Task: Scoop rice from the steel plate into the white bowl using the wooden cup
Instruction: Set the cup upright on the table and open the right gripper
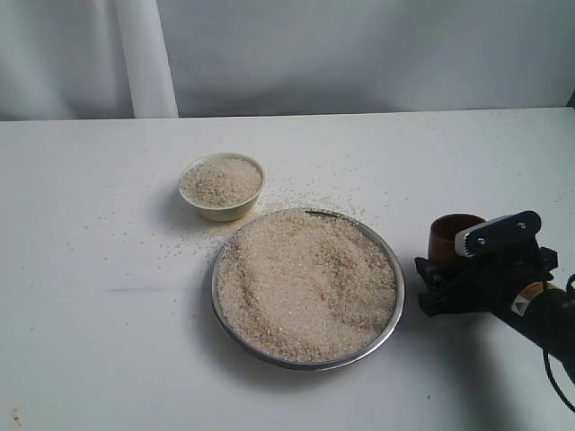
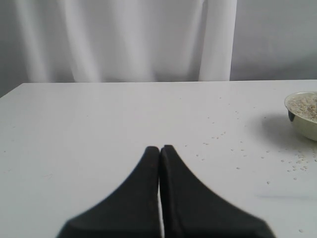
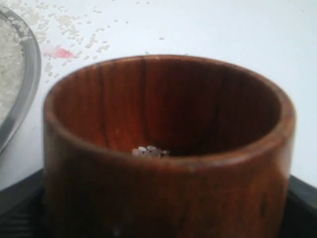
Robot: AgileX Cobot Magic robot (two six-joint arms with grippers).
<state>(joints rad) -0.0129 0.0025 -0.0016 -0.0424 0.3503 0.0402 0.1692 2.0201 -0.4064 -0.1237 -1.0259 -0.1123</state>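
Observation:
The steel plate (image 1: 398, 301) lies mid-table, heaped with rice (image 1: 305, 283). Just behind it to the left, the white bowl (image 1: 225, 212) is filled with rice (image 1: 220, 180) to its rim. The wooden cup (image 1: 449, 235) stands upright on the table to the right of the plate, and my right gripper (image 1: 442, 274) is shut on it. In the right wrist view the cup (image 3: 163, 198) fills the frame, with black fingers (image 3: 15, 206) at its sides and a few grains (image 3: 148, 150) inside. My left gripper (image 2: 160, 148) is shut and empty, well above bare table, with the bowl (image 2: 303, 124) far off to one side.
Loose grains (image 1: 296, 184) are scattered on the white table around the bowl and behind the plate. A small red mark (image 3: 59, 52) lies on the table near the plate's rim (image 3: 27, 84). A white curtain (image 1: 144, 54) hangs behind the table's far edge.

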